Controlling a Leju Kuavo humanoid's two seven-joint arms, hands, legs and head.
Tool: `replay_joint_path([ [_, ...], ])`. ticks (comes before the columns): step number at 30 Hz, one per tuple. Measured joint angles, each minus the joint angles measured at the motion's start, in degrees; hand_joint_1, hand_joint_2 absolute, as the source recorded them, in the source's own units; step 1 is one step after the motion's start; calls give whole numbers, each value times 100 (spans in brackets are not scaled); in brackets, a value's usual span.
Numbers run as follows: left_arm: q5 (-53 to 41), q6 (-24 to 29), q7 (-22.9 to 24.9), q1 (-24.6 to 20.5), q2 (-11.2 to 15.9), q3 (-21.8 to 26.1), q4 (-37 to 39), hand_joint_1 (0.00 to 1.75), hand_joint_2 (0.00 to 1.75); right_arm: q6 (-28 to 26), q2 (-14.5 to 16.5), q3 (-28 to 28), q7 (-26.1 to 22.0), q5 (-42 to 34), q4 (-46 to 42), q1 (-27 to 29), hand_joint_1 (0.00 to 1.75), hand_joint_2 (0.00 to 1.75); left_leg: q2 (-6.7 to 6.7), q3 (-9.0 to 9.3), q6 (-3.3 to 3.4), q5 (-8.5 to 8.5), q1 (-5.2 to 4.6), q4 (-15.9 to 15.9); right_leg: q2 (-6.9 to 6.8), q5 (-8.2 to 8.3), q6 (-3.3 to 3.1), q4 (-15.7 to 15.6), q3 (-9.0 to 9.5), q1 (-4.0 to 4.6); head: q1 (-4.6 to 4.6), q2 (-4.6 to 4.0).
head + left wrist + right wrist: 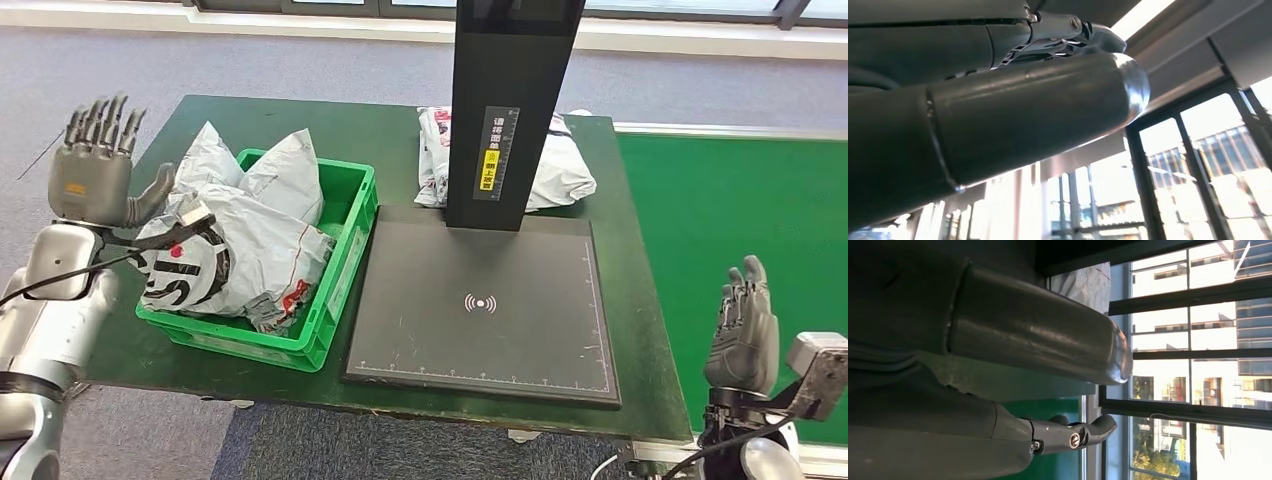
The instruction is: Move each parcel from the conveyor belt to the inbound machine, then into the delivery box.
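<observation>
Head view: parcels [235, 250] fill the green box [340, 300], both hands' fingers [100, 125] spread, empty

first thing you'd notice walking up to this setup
A bright green delivery box on the left of the dark table overflows with grey parcels. Beside it lies a black scan pad with a tall black column, another parcel behind it. Both hands, left hand and right hand, are raised, holding nothing.

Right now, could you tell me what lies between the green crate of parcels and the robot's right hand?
In the head view, the black scanner pad lies between the green crate and the right hand; its surface is bare.
</observation>
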Motion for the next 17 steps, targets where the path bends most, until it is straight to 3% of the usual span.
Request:
replay_joint_path([
  [1, -9, 1, 198, -127, 52, -156, 52, 0, 0, 5, -1, 0, 8, 0, 0, -34, 0, 0, -2, 0, 0, 1, 0, 0, -2, 0, 0, 0, 2, 0, 0, 0],
  [4, 192, 1, 441, -491, 142, -473, 233, 0, 131, 27, -1, 0, 32, 0, 0, -128, 0, 0, -6, 1, -2, 5, 0, 0, -8, 1, 0, 1, 7, 0, 0, 0],
  [5, 454, 1, 346, -564, 147, -498, 265, 0, 175, 20, 0, 0, 35, 1, 0, -143, 0, 44, -5, 2, -4, 6, 0, 0, -7, 2, 0, 1, 7, 0, 0, 0],
  [8, 2049, -33, -575, -666, 8, -324, 318, 0, 175, -60, 13, 0, 8, 56, 0, -142, 0, 175, -6, 4, -5, 6, -1, 0, -6, 3, 0, 0, 6, -2, 0, 0],
  [12, 4617, -499, -2101, -611, -716, 146, 287, 0, 175, -195, 79, 84, -86, 506, 1, -207, 0, 175, -37, 2, -4, 6, -4, 0, -27, 1, 2, -2, 18, -5, 0, 0],
  [17, 5902, -829, -2649, -474, -1630, 237, 160, 0, 175, -360, 162, 404, -229, 902, 134, -537, 0, 175, -55, -4, 0, 8, -5, 2, -41, 6, 9, -5, 24, -6, 3, -1],
])
